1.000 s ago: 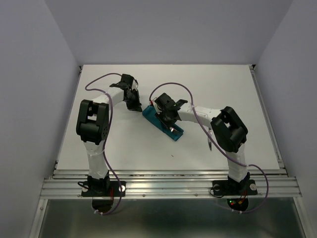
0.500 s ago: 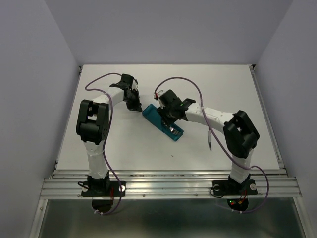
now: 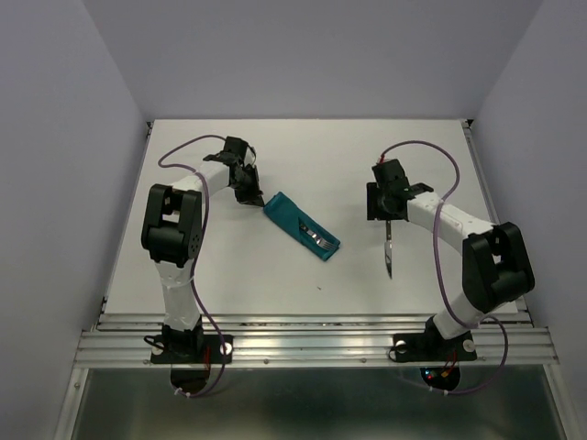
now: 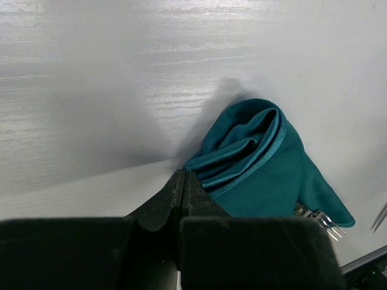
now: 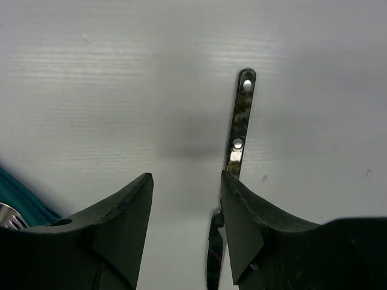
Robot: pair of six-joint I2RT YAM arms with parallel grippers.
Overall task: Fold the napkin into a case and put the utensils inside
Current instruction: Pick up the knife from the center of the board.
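Possibly shoves the knife (image 5: pixel 240 121) aside on closing: lies right of centre, by one finger of released right gripper (image 5: pixel 185 176). Clenched left gripper (image 4: pixel 183 176) by case (image 4: pixel 266 175).

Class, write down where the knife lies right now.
In the top view the knife lies on the table right of the case, beside the right gripper.

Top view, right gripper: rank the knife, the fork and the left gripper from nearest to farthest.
1. knife: right by the right gripper, on its near side.
2. fork: to its left, tines poking out of the case.
3. left gripper: farthest left, beyond the case's other end.
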